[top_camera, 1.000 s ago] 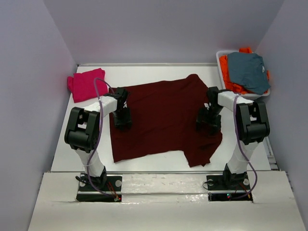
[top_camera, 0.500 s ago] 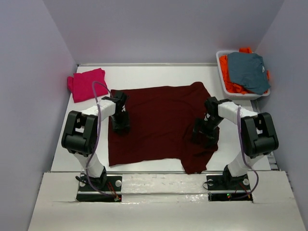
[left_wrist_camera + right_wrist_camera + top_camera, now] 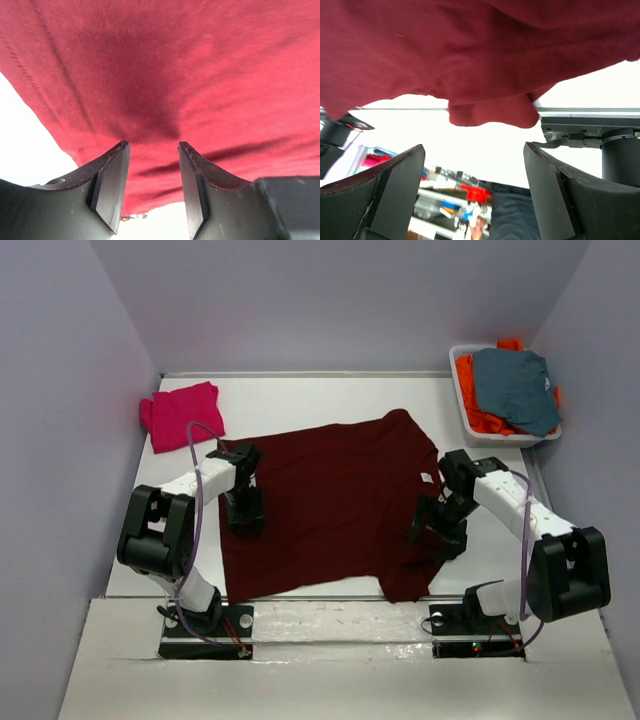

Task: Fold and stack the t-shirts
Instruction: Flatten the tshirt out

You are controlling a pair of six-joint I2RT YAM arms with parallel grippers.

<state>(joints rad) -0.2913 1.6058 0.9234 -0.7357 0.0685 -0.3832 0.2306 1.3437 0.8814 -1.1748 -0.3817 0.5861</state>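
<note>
1. The large dark maroon t-shirt point(image 3: 335, 500) lies spread open in the middle of the white surface point(image 3: 330, 395), with its neck toward the right and its hem toward the left. One lower corner reaches the near edge of the surface.
2. The left gripper point(image 3: 245, 512) is down on the shirt's left side, just inside its edge. In the left wrist view its jaws stand partly apart, a narrow gap, and the red-looking cloth point(image 3: 175, 65) fills the view beyond the left gripper's point(image 3: 152, 145) tips. No fold can be seen pinched between the jaws. The tips may be pressing on the cloth, but that view does not settle it.
3. The right gripper point(image 3: 440, 530) sits at the shirt's right edge, near the sleeve. In the right wrist view its jaws are spread wide, and nothing lies between the right gripper's point(image 3: 474, 145) tips. The maroon cloth point(image 3: 470, 50) hangs across the top of that view, beyond the tips.
4. A magenta-pink t-shirt point(image 3: 182, 415) lies folded at the far left corner of the surface, well apart from the maroon one.
5. A white bin point(image 3: 500, 438) stands at the far right corner. It holds an orange garment point(image 3: 480, 415) with a grey-blue garment point(image 3: 515, 385) lying on top of it.
</note>
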